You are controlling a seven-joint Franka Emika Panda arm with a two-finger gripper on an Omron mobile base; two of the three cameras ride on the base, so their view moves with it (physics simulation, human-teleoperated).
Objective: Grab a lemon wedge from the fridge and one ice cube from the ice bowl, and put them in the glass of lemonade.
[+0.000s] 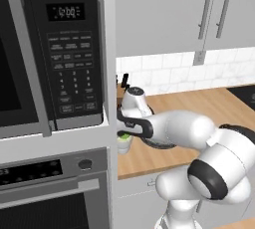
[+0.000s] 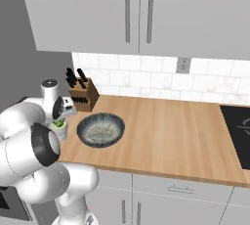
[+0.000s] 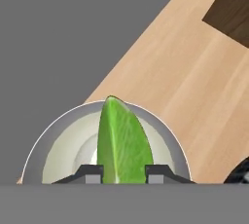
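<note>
The wooden counter (image 2: pixel 166 141) runs along the far tiled wall, under the pale wall cabinets (image 2: pixel 139 11) with their long bar handles. At its left end, in the left base view, stands a tall unit holding a black microwave (image 1: pixel 50 54) above a built-in oven (image 1: pixel 52 188). At the right edge of the counter a dark cooktop (image 2: pixel 239 133) is set into the wood.

The white arm (image 1: pixel 199 138) reaches left across the near edge of the counter toward its left end.

The ice bowl (image 2: pixel 100 129), wide, dark-grey and speckled white inside, sits on the counter toward its left end. A knife block (image 2: pixel 83 97) with dark handles stands behind it, against the wall.

The glass of lemonade (image 2: pixel 59 128) stands just left of the bowl, near the left end of the counter; whether the two touch cannot be told.

The gripper (image 3: pixel 121 174) hangs directly over the glass. In the hand view its two fingertips (image 3: pixel 90 174) stand narrowly apart, pressed on either side of a green lemon wedge (image 3: pixel 122 140). The wedge is held pointing toward the glass, over the pale round opening. Whether the wedge touches the drink cannot be told.
</note>
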